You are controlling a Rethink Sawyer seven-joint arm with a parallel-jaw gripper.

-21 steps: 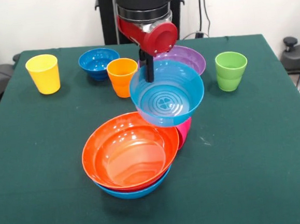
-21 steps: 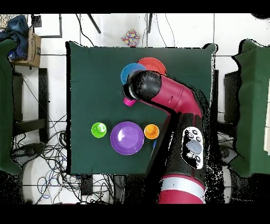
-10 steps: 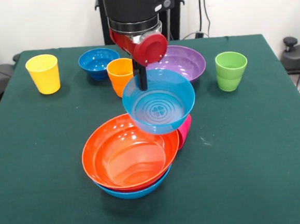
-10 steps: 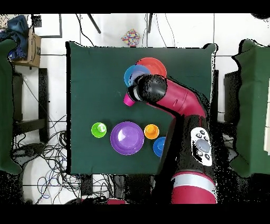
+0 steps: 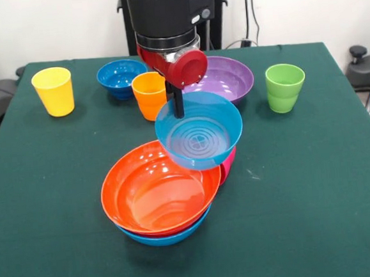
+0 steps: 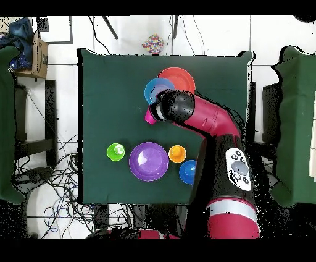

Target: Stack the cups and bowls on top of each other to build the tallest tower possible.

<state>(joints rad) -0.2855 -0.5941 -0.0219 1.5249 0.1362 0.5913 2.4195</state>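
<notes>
Above the table (image 5: 319, 218) in the front view, the gripper (image 5: 178, 107) grips the rim of a small light-blue bowl (image 5: 199, 130), held tilted over the orange bowl (image 5: 160, 195) and a pink cup (image 5: 228, 163); yellow cup (image 5: 54, 91), orange cup (image 5: 149, 95), green cup (image 5: 284, 87) and purple bowl (image 5: 225, 76) stand behind. From overhead, the arm (image 6: 207, 117) covers the gripper; the light-blue bowl (image 6: 152, 90) overlaps the orange bowl (image 6: 180, 77).

Bright, even indoor light, soft shadows.
White glare streaks on glossy orange bowl (image 5: 160, 195) and held light-blue bowl (image 5: 199, 129); faint shadows beneath bowls on desk (image 5: 317, 186); front view sharp, no obvious blur.
</notes>
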